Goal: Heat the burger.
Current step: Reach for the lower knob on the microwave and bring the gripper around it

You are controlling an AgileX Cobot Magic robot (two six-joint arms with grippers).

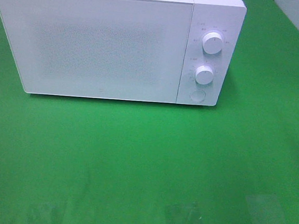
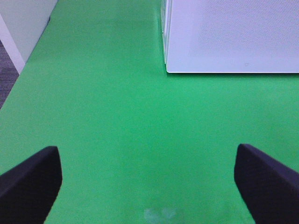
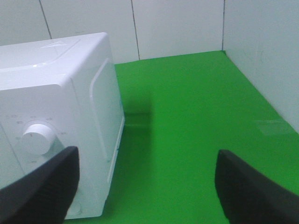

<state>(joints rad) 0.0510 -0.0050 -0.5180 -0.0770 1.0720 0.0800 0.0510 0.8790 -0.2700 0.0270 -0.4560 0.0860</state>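
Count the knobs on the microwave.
2. The upper knob is high on the right panel of the microwave; the lower knob sits just below it. None seems hidden.

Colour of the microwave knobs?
White knobs on the white microwave; exterior high view shows them best.

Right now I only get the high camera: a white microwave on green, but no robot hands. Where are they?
Observer: The left gripper hangs over the green table, jaws wide open, nothing between them.
Operator: And the other?
Observer: The right gripper is open and empty too, near the knob corner of the microwave.
Operator: What's behind the microwave?
Observer: A white panelled wall.
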